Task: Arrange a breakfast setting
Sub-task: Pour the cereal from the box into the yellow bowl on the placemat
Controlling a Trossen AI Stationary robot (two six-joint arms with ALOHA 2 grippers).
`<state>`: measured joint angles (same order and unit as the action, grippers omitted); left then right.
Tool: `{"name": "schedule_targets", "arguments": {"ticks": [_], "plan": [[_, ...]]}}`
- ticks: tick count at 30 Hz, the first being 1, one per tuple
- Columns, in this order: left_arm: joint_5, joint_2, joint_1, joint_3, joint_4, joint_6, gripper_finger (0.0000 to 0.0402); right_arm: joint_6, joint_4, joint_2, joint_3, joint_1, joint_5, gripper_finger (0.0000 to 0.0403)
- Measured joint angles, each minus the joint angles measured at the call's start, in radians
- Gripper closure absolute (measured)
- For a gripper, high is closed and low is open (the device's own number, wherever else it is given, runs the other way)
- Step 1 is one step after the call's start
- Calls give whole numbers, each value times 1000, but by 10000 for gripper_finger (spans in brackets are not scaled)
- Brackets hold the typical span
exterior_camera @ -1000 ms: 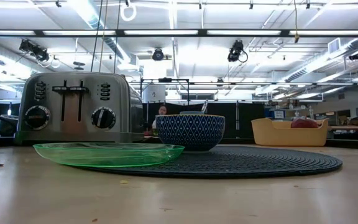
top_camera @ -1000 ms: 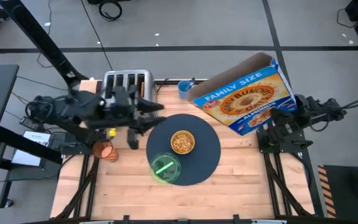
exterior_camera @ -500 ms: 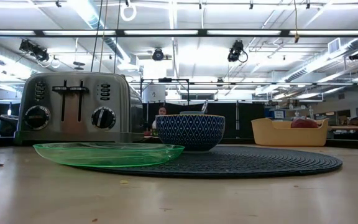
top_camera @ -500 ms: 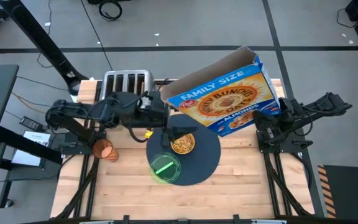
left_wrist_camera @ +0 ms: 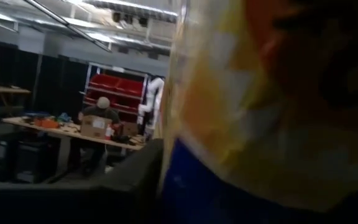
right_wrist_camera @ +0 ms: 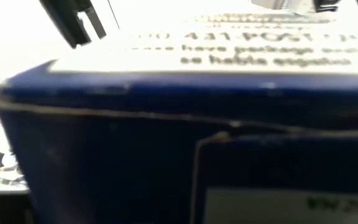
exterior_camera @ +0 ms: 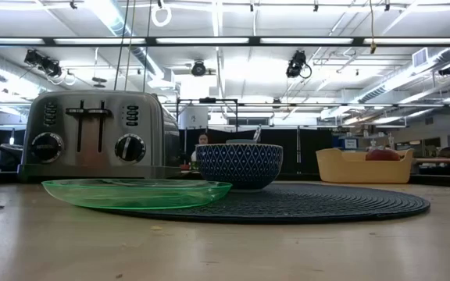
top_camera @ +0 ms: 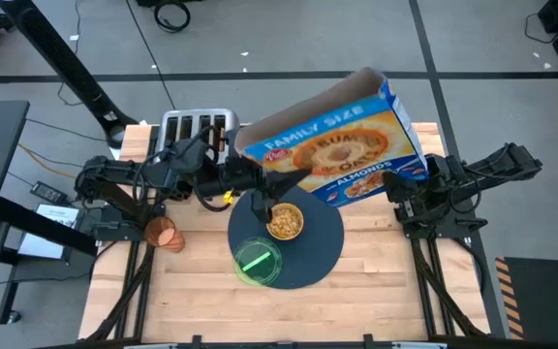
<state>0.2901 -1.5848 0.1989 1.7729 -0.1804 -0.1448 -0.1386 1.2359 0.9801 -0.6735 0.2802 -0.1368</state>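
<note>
Handover step: right pincer [top_camera: 402, 184] clamps the cereal box [top_camera: 332, 150], left pincer [top_camera: 260, 179], closing at its side edge, above the bowl [top_camera: 284, 222]; next, open the right pincer.

Blurred yellow-and-blue cereal box [left_wrist_camera: 272, 118] close up, seated person [left_wrist_camera: 98, 118] at a far workbench [left_wrist_camera: 55, 127].

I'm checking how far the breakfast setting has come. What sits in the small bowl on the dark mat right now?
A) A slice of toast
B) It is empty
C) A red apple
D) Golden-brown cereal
D: the high view shows the bowl on the round dark mat filled with golden-brown cereal, with the cereal box tilted just above it.
</note>
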Motion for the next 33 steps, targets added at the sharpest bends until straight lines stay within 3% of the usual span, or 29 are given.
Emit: {"name": "schedule_targets", "arguments": {"ticks": [5, 11, 20, 26, 33], "plan": [[7, 1, -13, 0, -14, -4, 307, -12, -8, 14, 0, 0, -56, 230], [-3, 21, -22, 0, 9, 1, 307, -23, -151, -12, 2, 0, -64, 160], [-53, 179, -28, 0, 342, 45, 304, -15, -535, -139, 1, 75, -142, 44], [-129, 282, 1, 0, 615, 28, 306, 25, -731, -194, 1, 161, -284, 29], [-141, 308, 161, 0, 835, -29, 306, 30, -741, -162, -24, 319, -574, 37]]}}
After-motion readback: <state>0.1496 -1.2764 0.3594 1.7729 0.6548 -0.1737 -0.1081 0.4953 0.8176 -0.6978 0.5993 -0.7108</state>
